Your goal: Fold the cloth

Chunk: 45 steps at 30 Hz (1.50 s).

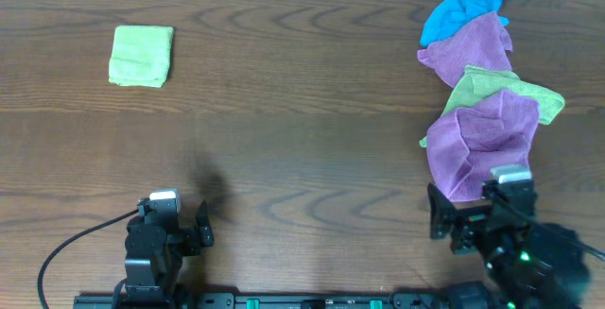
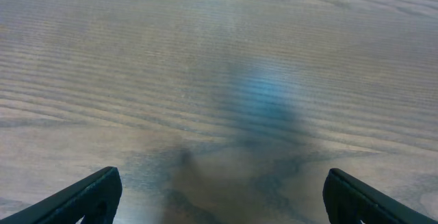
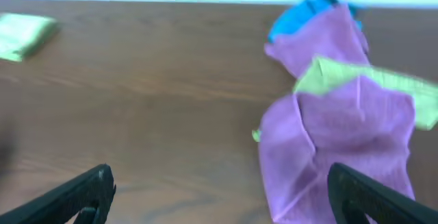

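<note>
The cloth (image 1: 142,56) is lime-green and lies folded into a small rectangle on the table at the far left. It also shows at the left edge of the right wrist view (image 3: 20,35). No tag is visible on it. My left gripper (image 1: 175,226) is open and empty near the front edge, far from the cloth. Its wrist view shows only bare wood between its fingers (image 2: 222,183). My right gripper (image 1: 473,216) is open and empty at the front right, with wood and part of the nearer purple cloth showing between its fingers (image 3: 219,179) in its wrist view.
A pile of cloths lies at the right. It holds a blue cloth (image 1: 460,8), a purple cloth (image 1: 473,49), another lime-green cloth (image 1: 501,90) and a nearer purple cloth (image 1: 477,144). The nearer purple cloth lies well below my right gripper.
</note>
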### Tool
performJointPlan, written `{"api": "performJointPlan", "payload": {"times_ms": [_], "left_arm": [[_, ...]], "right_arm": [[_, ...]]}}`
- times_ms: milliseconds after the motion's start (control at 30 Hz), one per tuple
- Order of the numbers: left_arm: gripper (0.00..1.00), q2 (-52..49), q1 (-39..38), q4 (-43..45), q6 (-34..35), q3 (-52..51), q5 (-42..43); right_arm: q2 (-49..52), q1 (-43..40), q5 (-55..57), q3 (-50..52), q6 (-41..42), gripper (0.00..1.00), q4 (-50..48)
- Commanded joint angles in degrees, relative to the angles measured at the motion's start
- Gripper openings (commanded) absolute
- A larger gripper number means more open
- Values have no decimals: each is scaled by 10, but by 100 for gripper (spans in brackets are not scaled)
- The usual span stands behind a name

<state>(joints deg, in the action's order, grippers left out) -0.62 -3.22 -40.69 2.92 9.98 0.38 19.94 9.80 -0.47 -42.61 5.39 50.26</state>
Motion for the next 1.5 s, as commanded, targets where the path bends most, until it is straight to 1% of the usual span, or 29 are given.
{"api": "performJointPlan", "payload": {"times_ms": [0, 200, 300, 433, 700, 900, 1467], "left_arm": [[95, 4, -2, -9, -6, -7, -10], [96, 4, -2, -9, -6, -7, -10], [95, 4, -2, -9, -6, -7, -10], [95, 4, -2, -9, -6, -7, -10], [95, 4, -2, -9, -6, -7, -10], [95, 4, -2, -9, -6, -7, -10], [95, 4, -2, -9, -6, -7, -10]], "right_arm": [[-40, -26, -11, 95, -12, 99, -30], [-84, -29, -11, 231, -12, 99, -90], [-106, -29, -11, 283, -12, 99, -109], [-138, -29, -11, 335, -12, 99, -111], [-151, -29, -9, 336, -12, 99, -108], [-197, -29, -9, 336, -12, 99, -108], [-196, -29, -9, 336, -12, 99, -108]]}}
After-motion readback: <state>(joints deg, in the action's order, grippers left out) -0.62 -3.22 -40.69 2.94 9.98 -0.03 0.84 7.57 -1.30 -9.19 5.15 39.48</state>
